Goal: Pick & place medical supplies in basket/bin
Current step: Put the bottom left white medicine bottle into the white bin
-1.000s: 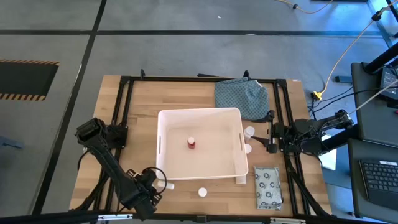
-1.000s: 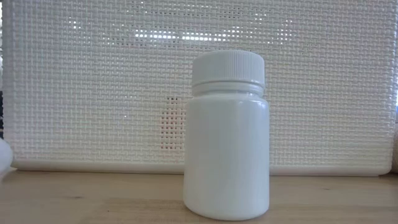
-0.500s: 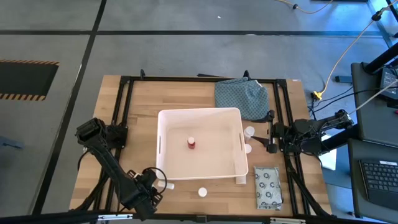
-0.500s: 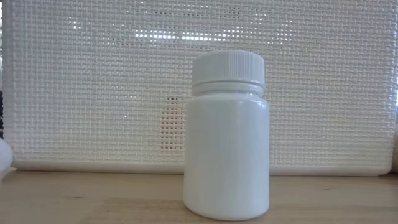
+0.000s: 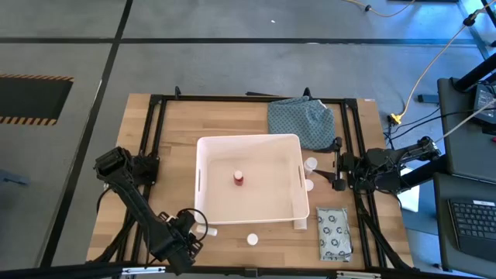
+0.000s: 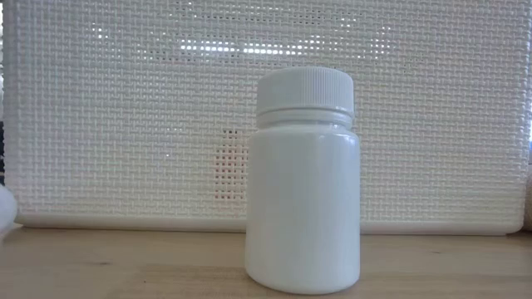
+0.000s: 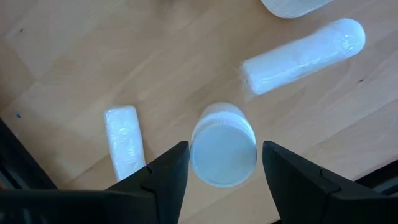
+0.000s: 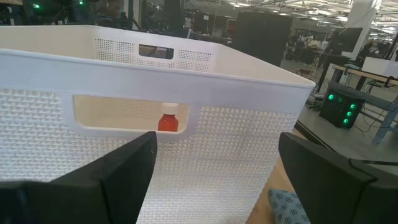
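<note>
The white basket [image 5: 248, 180] sits mid-table with a red bottle [image 5: 239, 179] standing inside. At the near left my left gripper [image 7: 222, 177] points down, open, one finger on each side of an upright white bottle [image 7: 222, 149]. Two white tubes [image 7: 121, 140] [image 7: 301, 56] lie flat beside it. Another white bottle [image 5: 252, 239] [image 6: 303, 178] stands before the basket's near wall. My right gripper [image 8: 214, 162] waits open and level at the basket's right wall, where the red bottle [image 8: 169, 120] shows through the slot handle. My left gripper comes from above, its fingers [image 7: 168, 177] flanking the white bottle's cap [image 7: 222, 155]. The bottle stands upright on the table. Whether the fingers touch it, I cannot tell.
Two small white bottles [image 5: 311, 163] [image 5: 308, 184] stand between the basket and my right gripper [image 5: 329, 174]. A ring-printed packet [image 5: 334, 232] and a tube [image 5: 301, 225] lie at the near right. The blue-green cloth [image 5: 301, 120] is bunched at the far right. A black frame [image 5: 155, 105] rims the table.
</note>
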